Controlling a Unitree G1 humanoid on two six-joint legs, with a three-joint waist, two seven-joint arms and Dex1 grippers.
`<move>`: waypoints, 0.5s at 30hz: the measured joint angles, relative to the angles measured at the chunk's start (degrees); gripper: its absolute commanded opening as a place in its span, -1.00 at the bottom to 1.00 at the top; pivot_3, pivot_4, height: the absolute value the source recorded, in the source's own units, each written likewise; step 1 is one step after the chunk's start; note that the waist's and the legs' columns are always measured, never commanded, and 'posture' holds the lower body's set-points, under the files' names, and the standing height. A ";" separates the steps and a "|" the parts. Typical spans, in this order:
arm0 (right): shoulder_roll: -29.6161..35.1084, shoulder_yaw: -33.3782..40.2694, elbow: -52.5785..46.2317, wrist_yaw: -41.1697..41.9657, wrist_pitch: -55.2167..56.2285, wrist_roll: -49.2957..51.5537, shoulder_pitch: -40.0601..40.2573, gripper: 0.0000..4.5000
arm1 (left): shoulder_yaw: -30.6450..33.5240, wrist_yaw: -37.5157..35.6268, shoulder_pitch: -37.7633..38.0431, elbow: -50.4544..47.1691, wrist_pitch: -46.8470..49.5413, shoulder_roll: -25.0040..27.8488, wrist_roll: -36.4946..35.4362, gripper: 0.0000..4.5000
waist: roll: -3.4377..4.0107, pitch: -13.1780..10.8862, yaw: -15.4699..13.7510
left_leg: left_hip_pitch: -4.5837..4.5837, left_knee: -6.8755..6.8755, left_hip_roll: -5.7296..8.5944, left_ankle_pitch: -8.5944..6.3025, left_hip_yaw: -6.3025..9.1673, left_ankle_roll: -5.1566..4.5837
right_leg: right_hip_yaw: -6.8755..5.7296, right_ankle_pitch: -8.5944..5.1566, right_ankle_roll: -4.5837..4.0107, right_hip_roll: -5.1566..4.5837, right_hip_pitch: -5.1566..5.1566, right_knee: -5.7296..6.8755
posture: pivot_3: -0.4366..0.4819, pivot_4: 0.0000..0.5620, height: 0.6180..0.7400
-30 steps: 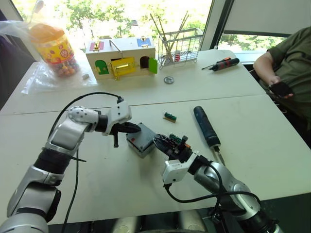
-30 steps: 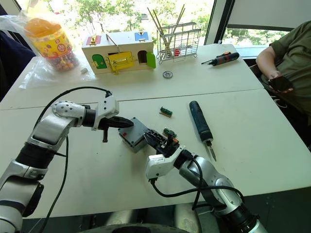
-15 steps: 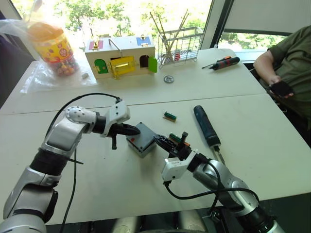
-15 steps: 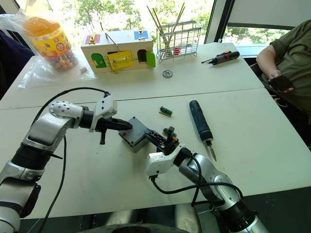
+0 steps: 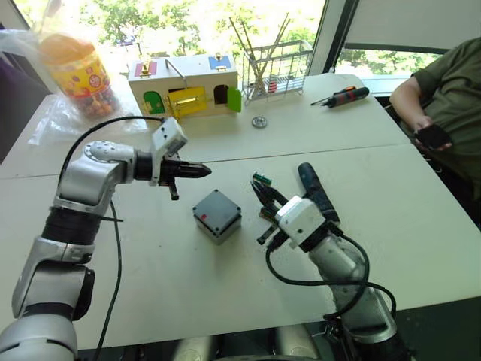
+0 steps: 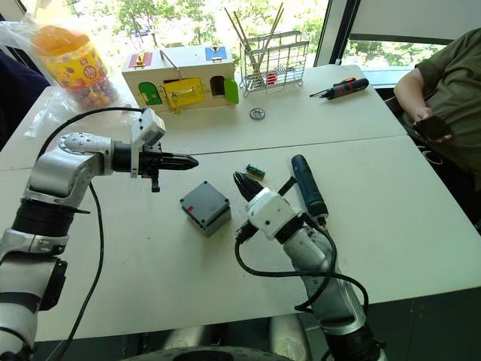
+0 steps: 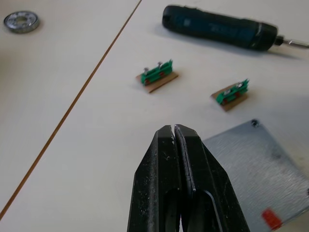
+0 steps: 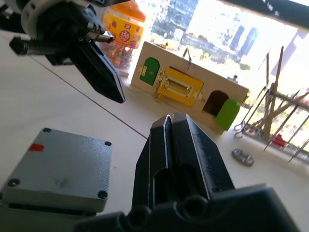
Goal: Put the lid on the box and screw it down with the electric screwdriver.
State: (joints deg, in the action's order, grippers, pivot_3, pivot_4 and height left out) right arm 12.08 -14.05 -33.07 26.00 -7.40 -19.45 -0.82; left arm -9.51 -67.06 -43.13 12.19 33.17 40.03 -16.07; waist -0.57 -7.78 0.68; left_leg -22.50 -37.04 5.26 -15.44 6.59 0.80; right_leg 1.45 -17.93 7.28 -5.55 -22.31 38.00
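The lid [image 5: 216, 209] sits on the box [image 6: 207, 213] mid-bench. Both hands — left hand [image 5: 201, 171], right hand [image 6: 242, 183] — hover pinched together, empty; the electric screwdriver [image 6: 308, 186] lies just beside the right, ready for grasping.

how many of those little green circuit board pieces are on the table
2: one small green circuit board piece lies nearer the metal washer, the other beside the grey box's lid. None visibly hidden.
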 measured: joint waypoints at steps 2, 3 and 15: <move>-0.50 0.49 -2.79 2.28 -6.80 4.54 0.34 -0.98 | -1.03 -0.08 0.01 2.95 -2.42 0.01 2.09 -1.00 | 0.01 -0.01 -0.11 | 0.00 -0.01 0.01 -0.01 0.00 -0.01 | 0.00 0.00 0.00 -0.01 -0.02 -0.01 | -0.05 -0.47 1.00; -1.15 0.89 -4.53 3.39 -10.78 7.29 0.88 -0.98 | -1.18 -0.50 0.12 3.47 -3.08 0.03 2.75 -1.00 | 0.01 -0.01 -0.14 | -0.01 -0.01 0.01 -0.03 0.02 -0.04 | -0.01 0.00 0.00 -0.02 -0.02 -0.01 | -0.05 -0.47 1.00; 0.04 0.29 -15.16 6.71 -43.07 28.19 3.18 -0.98 | -3.39 -5.44 3.37 0.47 -4.36 0.46 3.35 -1.00 | 0.03 -0.03 -0.01 | -0.06 0.01 0.00 -0.16 0.03 -0.28 | -0.01 0.00 0.00 -0.05 -0.11 -0.01 | -0.05 -0.47 1.00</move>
State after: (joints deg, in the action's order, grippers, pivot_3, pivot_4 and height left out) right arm 12.12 -13.77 -48.22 32.71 -50.48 8.75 2.35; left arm -12.90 -72.50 -39.75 12.66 28.81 40.49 -12.72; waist -0.54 -7.80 0.67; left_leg -22.56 -37.03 5.26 -15.60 6.61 0.52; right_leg 1.44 -17.93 7.28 -5.60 -22.42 37.99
